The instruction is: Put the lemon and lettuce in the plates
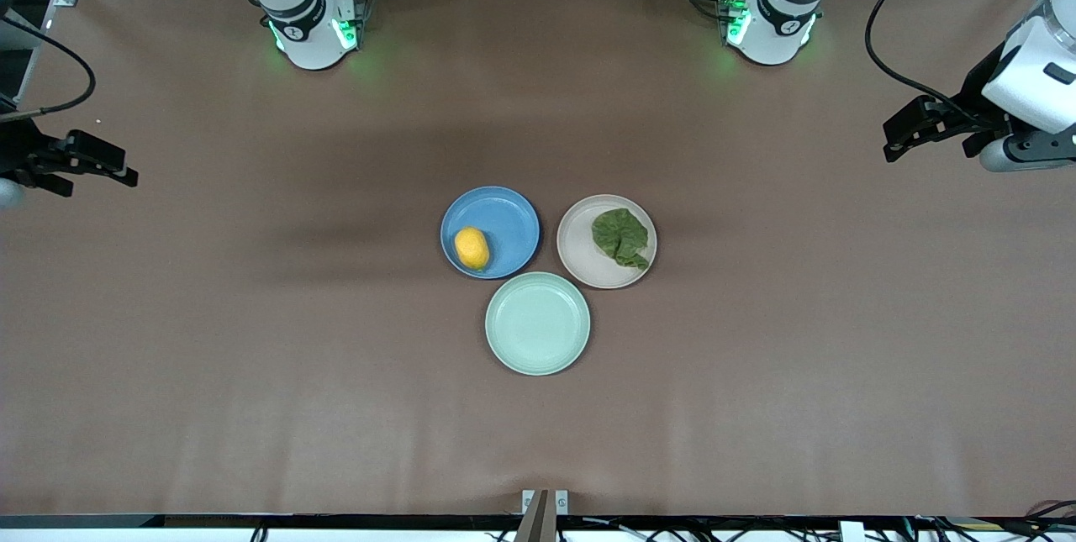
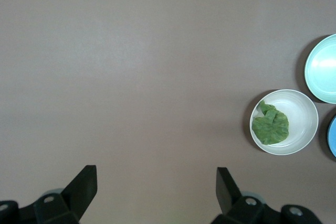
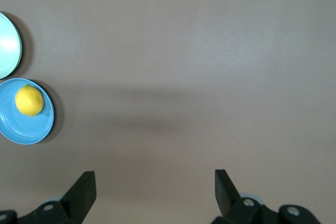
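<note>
The lemon (image 1: 472, 248) lies in the blue plate (image 1: 504, 218) at the table's middle; both also show in the right wrist view, the lemon (image 3: 29, 100) in the blue plate (image 3: 39, 127). The lettuce (image 1: 620, 237) lies in the beige-pink plate (image 1: 584, 260) beside it, toward the left arm's end; the left wrist view shows the lettuce (image 2: 270, 124) in that plate (image 2: 302, 124). My left gripper (image 1: 898, 136) is open and empty, high over the left arm's end of the table. My right gripper (image 1: 118, 170) is open and empty over the right arm's end.
An empty pale mint-green plate (image 1: 537, 323) sits nearer the front camera, close to the two other plates; it also shows in the left wrist view (image 2: 323, 69) and in the right wrist view (image 3: 6, 45). Brown cloth covers the table.
</note>
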Motion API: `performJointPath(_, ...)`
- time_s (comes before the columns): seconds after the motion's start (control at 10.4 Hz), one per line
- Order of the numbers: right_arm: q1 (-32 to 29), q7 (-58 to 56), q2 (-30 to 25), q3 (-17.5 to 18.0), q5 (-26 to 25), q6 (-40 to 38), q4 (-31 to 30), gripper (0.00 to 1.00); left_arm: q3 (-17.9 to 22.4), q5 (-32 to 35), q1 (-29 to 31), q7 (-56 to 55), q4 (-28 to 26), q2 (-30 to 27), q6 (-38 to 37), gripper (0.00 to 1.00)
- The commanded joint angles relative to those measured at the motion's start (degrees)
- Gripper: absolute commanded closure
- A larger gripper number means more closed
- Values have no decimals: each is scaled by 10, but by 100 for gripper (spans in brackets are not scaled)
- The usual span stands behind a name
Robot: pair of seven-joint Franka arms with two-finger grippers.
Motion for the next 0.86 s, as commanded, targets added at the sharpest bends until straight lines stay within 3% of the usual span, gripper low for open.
performJointPath(0.0, -40, -2, -40, 22, -8, -15, -17, 0, -1, -14, 7, 14, -7, -8, -4, 0)
performJointPath(0.29, -65, -1, -39, 64, -56, -59, 8, 0, -1, -13, 7, 15, -6, -1, -3, 0)
performJointPath(0.77, -62, 1, -25, 64, -57, -113, 52, 0, 0, -4, 8, 26, -5, -1, -3, 0)
